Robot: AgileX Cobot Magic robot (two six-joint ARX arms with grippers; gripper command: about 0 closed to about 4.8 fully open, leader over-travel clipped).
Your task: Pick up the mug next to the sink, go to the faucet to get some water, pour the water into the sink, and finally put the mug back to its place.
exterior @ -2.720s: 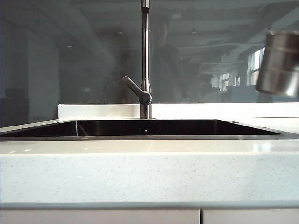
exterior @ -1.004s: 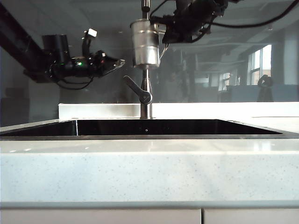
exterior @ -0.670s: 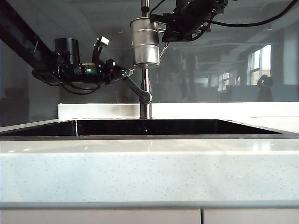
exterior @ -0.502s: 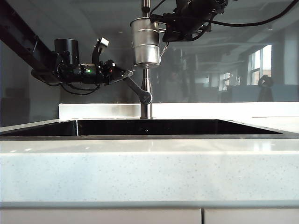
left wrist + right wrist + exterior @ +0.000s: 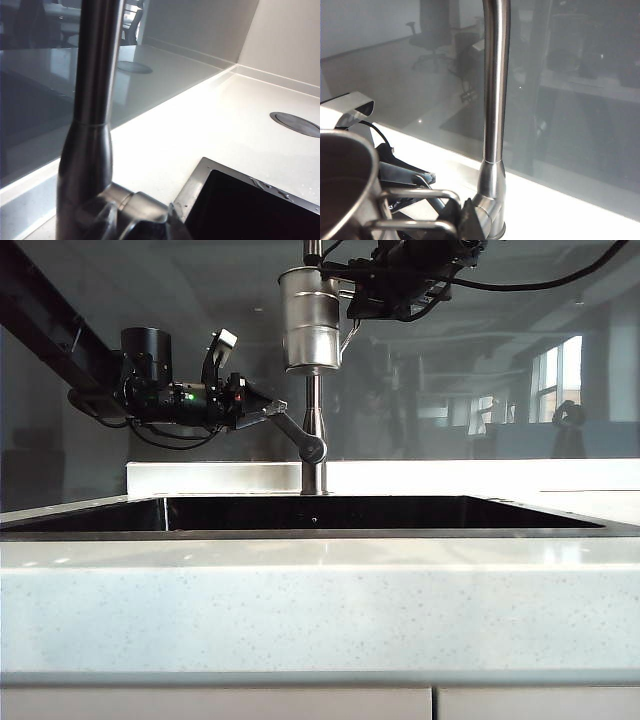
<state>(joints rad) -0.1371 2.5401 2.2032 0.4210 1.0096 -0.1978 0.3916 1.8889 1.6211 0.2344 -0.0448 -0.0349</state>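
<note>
The steel mug (image 5: 310, 320) hangs upright high over the sink (image 5: 350, 513), in front of the faucet (image 5: 313, 430) pipe in the exterior view. My right gripper (image 5: 352, 308) comes in from the upper right and is shut on the mug's thin handle (image 5: 415, 210). In the right wrist view the mug (image 5: 342, 185) fills the near corner, with the right gripper (image 5: 472, 220) pinching the handle wire beside the faucet (image 5: 495, 85). My left gripper (image 5: 272, 410) is open, its fingers on either side of the faucet's lever handle (image 5: 144, 207). The spout is out of view.
White speckled counter (image 5: 320, 600) runs along the front. A dark glass backsplash (image 5: 480, 360) stands behind the faucet. A round metal cap (image 5: 295, 122) is set in the counter beyond the sink's corner (image 5: 192, 190). My left arm (image 5: 150, 390) stretches level from the left.
My left gripper has travelled right and slightly down until it straddles the faucet lever. The mug has moved up and far to the left in the right gripper, from the right edge of the exterior view to the faucet.
</note>
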